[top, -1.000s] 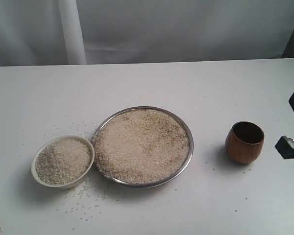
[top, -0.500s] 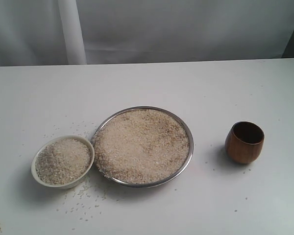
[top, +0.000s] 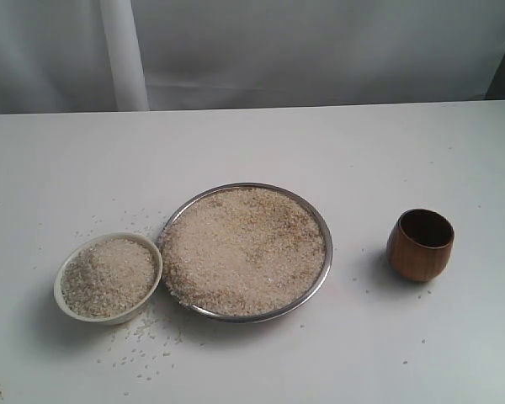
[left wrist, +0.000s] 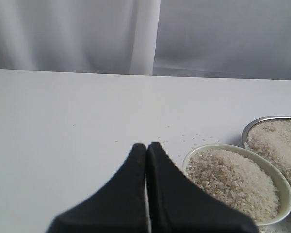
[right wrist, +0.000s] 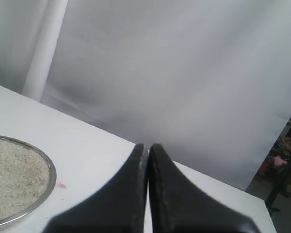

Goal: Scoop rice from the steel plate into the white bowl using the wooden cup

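White curtain hangs behind a plain white desk. From the outside camera the steel plate (top: 326, 252) sits mid-desk toward the near edge, with rice (top: 244, 251) spread nearly to its rim. The white bowl (top: 59, 282) is tight against the plate on the side of the left edge, rims touching or all but; I judge that is so a loaded cup has only a short way to travel. It is already heaped, and loose grains (top: 143, 353) lie scattered around it. The wooden cup (top: 419, 252) stands upright, mouth up, well apart from the plate toward the right edge, on my right arm's side with free desk all around it for a grasp. Neither of my arms shows in this view

From my left wrist, the left jaws are pressed together, tips meeting, holding nothing. They hang well above bare desk and point toward the far edge, with the white bowl (left wrist: 188, 161) just beside them and the plate's rim (left wrist: 262, 120) beyond it

From my right wrist, the right jaws are likewise together and empty, raised and aimed at the curtain past the far edge. The steel plate (right wrist: 51, 177) lies off to one side; the cup is not in this view, so I judge the arm must swing and drop to reach it
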Motion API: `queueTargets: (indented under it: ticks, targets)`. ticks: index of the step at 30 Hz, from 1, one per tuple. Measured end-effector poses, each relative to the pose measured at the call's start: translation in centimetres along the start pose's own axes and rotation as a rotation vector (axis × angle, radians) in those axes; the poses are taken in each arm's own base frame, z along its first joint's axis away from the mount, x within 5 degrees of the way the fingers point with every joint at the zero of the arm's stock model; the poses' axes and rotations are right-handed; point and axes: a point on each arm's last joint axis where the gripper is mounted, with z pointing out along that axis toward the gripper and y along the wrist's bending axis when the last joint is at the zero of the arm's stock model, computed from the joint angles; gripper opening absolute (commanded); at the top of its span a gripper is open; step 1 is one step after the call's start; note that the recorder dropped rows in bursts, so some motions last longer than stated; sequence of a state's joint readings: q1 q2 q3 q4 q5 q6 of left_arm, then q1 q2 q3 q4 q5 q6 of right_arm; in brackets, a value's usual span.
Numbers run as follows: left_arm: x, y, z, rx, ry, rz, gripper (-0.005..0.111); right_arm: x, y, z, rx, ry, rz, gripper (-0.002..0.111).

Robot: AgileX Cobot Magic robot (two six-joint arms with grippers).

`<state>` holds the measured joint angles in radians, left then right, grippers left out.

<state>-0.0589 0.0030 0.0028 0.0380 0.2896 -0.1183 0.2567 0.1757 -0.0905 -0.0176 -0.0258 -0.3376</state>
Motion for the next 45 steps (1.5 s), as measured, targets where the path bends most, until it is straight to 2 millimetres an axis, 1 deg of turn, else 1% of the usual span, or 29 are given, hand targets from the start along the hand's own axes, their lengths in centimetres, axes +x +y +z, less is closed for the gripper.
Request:
queueTargets:
  ticks: [4, 6, 10, 12, 45]
  targets:
    - [0.0, 0.0, 0.0, 0.000, 0.000, 0.000, 0.000, -0.2, -0.1, -0.8, 0.013, -0.033, -0.016, 0.000]
    - [0.0, 0.0, 0.0, 0.000, 0.000, 0.000, 0.000, 0.1, 0.0, -1.0, 0.013, -0.032, -0.010, 0.000]
    - [0.0, 0.0, 0.0, 0.000, 0.000, 0.000, 0.000, 1.9, 0.7, -1.2, 0.006, -0.012, 0.015, 0.000]
    - [0.0, 0.0, 0.0, 0.000, 0.000, 0.000, 0.000, 2.2, 0.8, -1.3, 0.006, -0.012, 0.020, 0.000]
    - [0.0, 0.0, 0.0, 0.000, 0.000, 0.000, 0.000, 2.3, 0.8, -1.4, 0.007, -0.016, 0.024, 0.000]
